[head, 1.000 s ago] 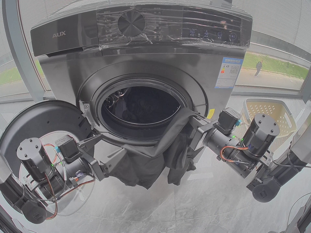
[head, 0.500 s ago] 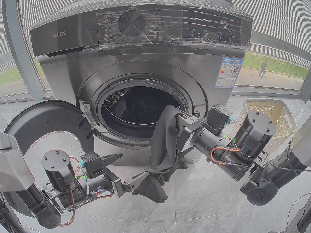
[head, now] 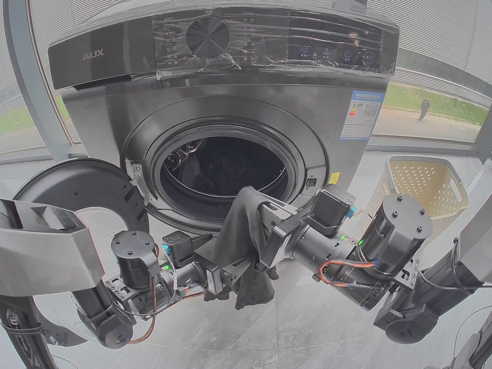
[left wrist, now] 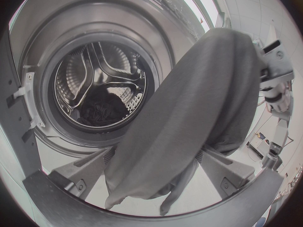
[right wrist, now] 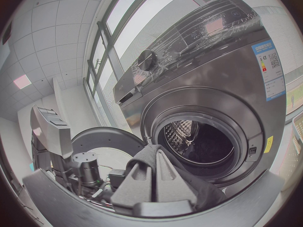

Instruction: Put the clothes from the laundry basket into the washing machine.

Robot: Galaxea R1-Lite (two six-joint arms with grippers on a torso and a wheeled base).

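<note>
A dark grey garment [head: 240, 231] hangs in front of the washing machine's open drum [head: 225, 172], just below its rim. My right gripper [head: 264, 209] is shut on the garment's top edge, and the cloth drapes over its closed fingers [right wrist: 164, 177]. Lower and to the left, my left gripper [head: 231, 265] is open, its two fingers [left wrist: 88, 166] spread wide. The garment [left wrist: 195, 95] hangs down between them. More dark clothing [left wrist: 101, 107] lies at the bottom of the drum. The beige laundry basket [head: 428, 180] stands on the floor to the machine's right, and I see nothing in the part of it that shows.
The round machine door [head: 77, 190] is swung fully open to the left, beside my left arm. Pale tiled floor [head: 307, 324] lies in front of the machine. Glass walls stand behind and beside the machine.
The garment was stretched wide between both grippers and now hangs bunched from the right one. My left arm swung right, under the cloth. The right gripper shifted left.
</note>
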